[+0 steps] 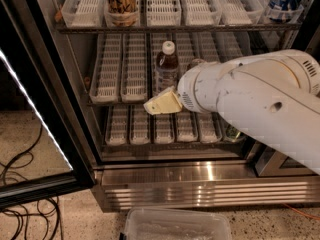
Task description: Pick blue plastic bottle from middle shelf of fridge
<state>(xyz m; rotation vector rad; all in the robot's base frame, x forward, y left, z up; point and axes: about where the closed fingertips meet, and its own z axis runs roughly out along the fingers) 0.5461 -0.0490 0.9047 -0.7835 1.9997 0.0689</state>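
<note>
Dark brown liquid under a white screw cap marks the blue plastic bottle (166, 66). It stands upright in a slotted white lane tray on the middle shelf (114, 86) of the fridge (200, 180), whose glass door (35, 119) is swung wide to the left of the bottle.

In the camera view, the pick is judged to be in its approach stage. The door is already out of the way and the arm has reached the shelf opening, but the bottle is untouched and nothing has been lifted. What remains is to line up with the bottle's body, close on it, raise it off the tray and draw it out.

The cream-yellow gripper (161, 103) sits just below and slightly left of the bottle's base, in front of the shelf edge and apart from the bottle. It shows as a single wedge pointing left, so whether it is parted or closed cannot be told.

The white arm (250, 101) comes in from the right of the bottle and slopes down toward the lower right corner. Its thick rounded wrist is just beside the bottle's right side and covers the trays there. A rounded can top (195, 62) shows just right of the bottle, above the wrist. A tall tan printed can (121, 1) stands on the rack above the bottle, to its left.
</note>
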